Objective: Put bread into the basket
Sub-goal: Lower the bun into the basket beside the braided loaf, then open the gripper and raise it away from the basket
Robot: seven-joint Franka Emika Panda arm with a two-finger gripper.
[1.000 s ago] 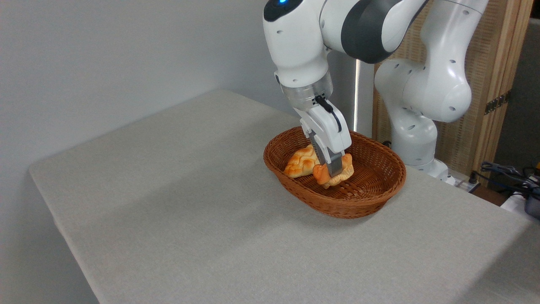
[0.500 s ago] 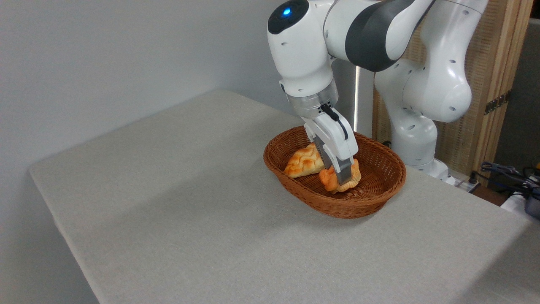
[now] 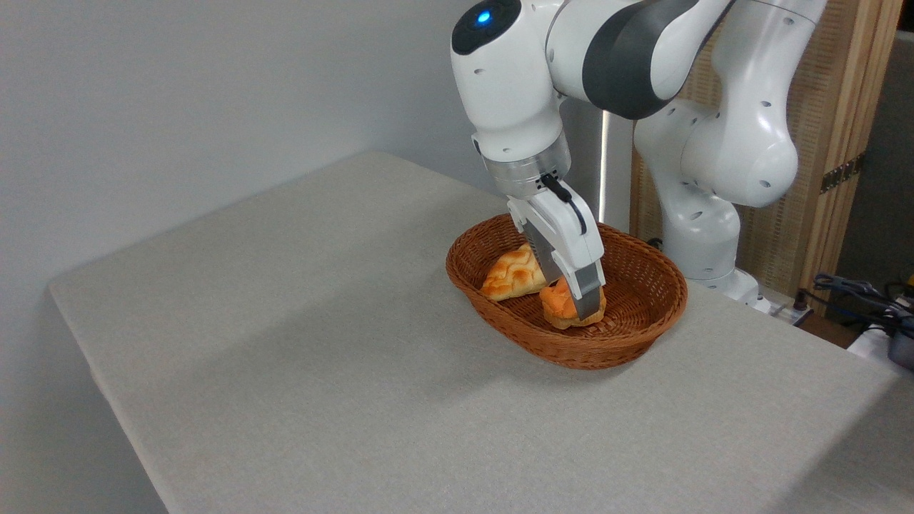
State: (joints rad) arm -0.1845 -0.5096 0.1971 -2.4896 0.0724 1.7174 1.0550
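While in basket (image 3: 643,335), bread (image 3: 560,308) btwn gripper (image 3: 582,308) fingers.

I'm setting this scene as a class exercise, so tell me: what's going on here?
A white robot arm has lowered a small orange bun into a brown wicker basket on a grey table. Its gripper is partly open around the bun, which sits low inside the basket, beside a paler braided loaf already lying there. The bun has now been let go.
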